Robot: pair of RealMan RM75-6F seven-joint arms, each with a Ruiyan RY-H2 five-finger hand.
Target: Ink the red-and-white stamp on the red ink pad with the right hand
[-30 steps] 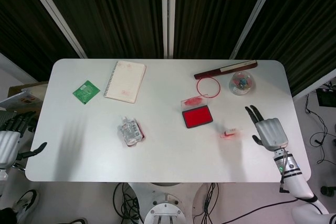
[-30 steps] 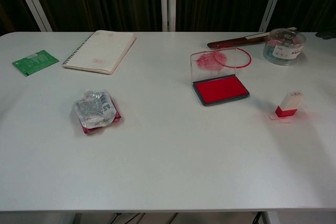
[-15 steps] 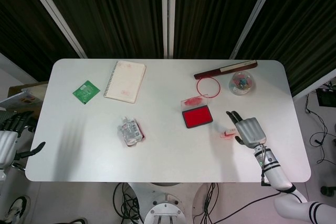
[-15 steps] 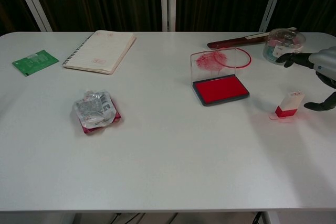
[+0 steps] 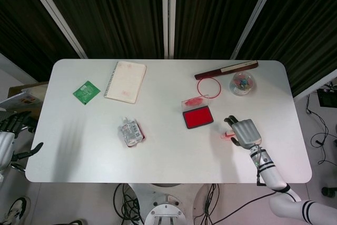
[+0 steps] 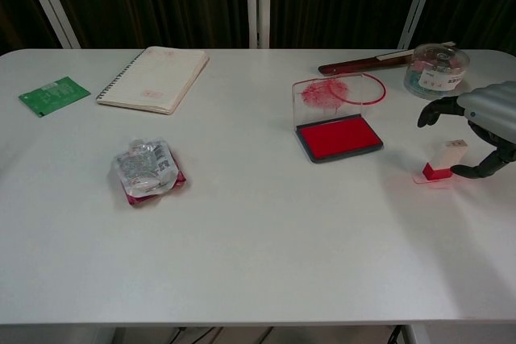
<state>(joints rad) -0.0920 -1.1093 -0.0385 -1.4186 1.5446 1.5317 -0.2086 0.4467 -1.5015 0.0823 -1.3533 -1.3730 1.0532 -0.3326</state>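
Note:
The red-and-white stamp (image 6: 442, 162) stands upright on the table, right of the red ink pad (image 6: 339, 138), whose clear lid is propped open. My right hand (image 6: 487, 121) hovers over the stamp from the right. Its fingers (image 6: 435, 110) arch above the stamp's top and its thumb sits low, just right of the base. It grips nothing. In the head view the right hand (image 5: 245, 133) covers most of the stamp (image 5: 227, 135), with the ink pad (image 5: 198, 117) to its left. My left hand (image 5: 6, 142) hangs off the table's left edge, fingers apart and holding nothing.
A clear round container (image 6: 436, 70), a dark red strip (image 6: 363, 63) and a red ring (image 6: 367, 90) lie behind the pad. A notebook (image 6: 154, 78), a green card (image 6: 53, 94) and a plastic pouch (image 6: 146, 171) occupy the left half.
My right hand has moved left from the table's right edge and now arches over the stamp. The stamp and pad have not moved.

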